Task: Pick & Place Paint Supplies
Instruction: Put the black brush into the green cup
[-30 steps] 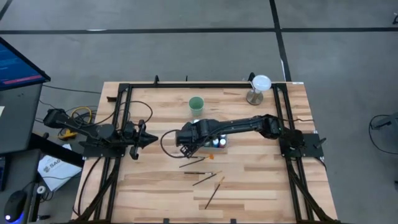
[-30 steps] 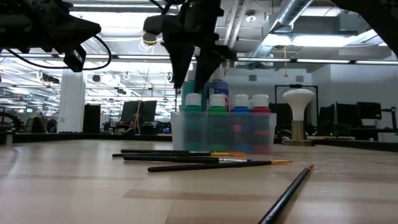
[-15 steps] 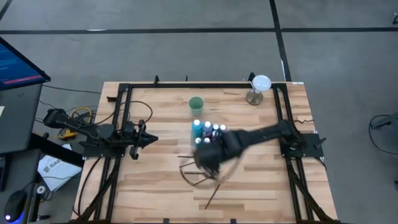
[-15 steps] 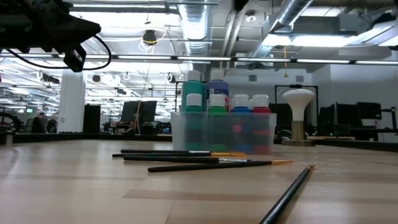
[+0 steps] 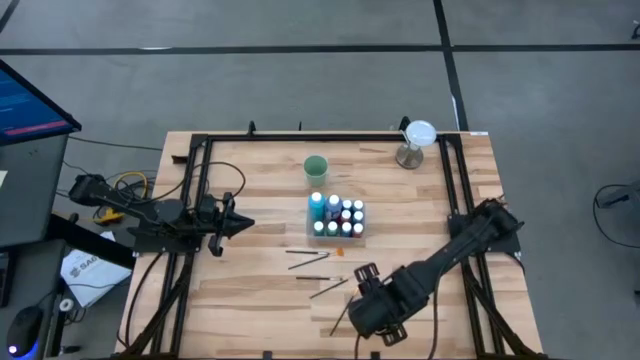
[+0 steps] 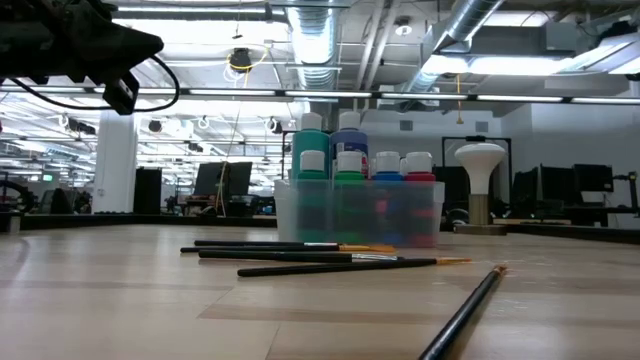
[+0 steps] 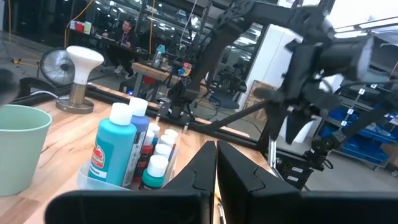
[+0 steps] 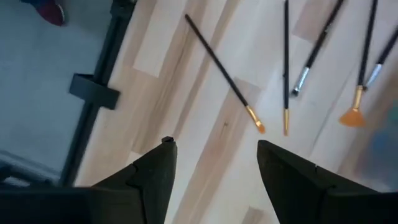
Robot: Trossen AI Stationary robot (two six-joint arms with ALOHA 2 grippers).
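The right gripper (image 5: 362,275) hangs over the front of the table (image 5: 250,300) with its fingers (image 8: 155,168) spread wide and nothing between them. Just ahead of it lies a dark paintbrush (image 8: 221,71), and four more brushes (image 5: 310,255) lie a little farther off. Beyond those, the paint bottles (image 5: 335,215) stand packed in a clear tray (image 6: 355,215). A green cup (image 5: 316,166) sits behind the tray. The left gripper (image 5: 240,223) waits well apart at the table's left side, fingers pressed together and holding nothing.
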